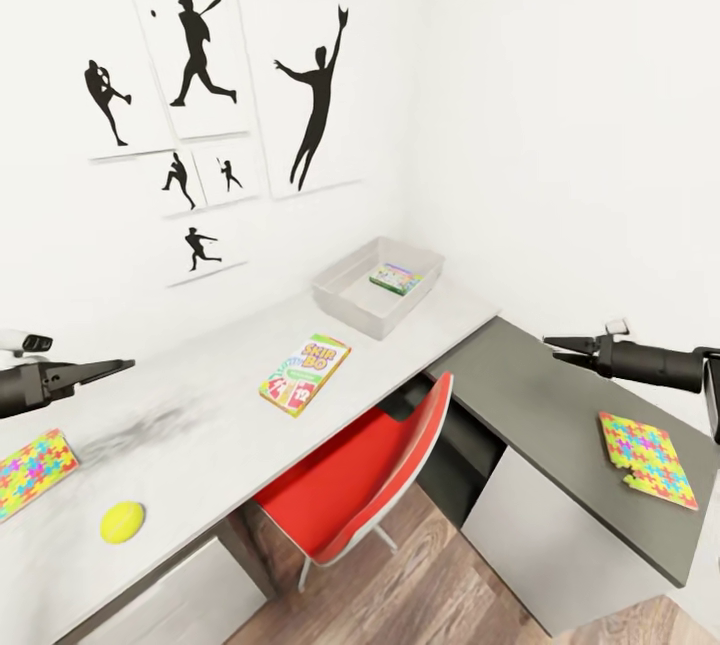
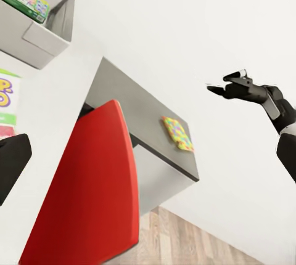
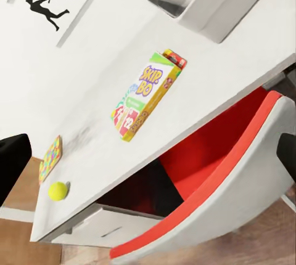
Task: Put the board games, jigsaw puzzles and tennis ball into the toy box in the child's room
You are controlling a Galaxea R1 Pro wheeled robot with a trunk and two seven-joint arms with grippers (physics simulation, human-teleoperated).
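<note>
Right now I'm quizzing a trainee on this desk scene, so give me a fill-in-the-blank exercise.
1. The toy box already holds one ____.
2. The Skip-Bo box lies on the pale ____.
3. The tennis ball is coloured ____.
4. One jigsaw puzzle lies on the dark-grey ____.

Missing words: board game; table; yellow-green; side desk

Red chair [image 1: 375, 480] with white-grey shell back sat tucked under desk edge, seat partly hidden. Lower dark-grey side desk [image 1: 530, 395] stood at right, butted against corner, white cabinet front below. Six black sports-silhouette pictures [image 1: 200, 55] hung on white wall. Wood-plank floor [image 1: 400, 595] showed beneath chair.
</note>
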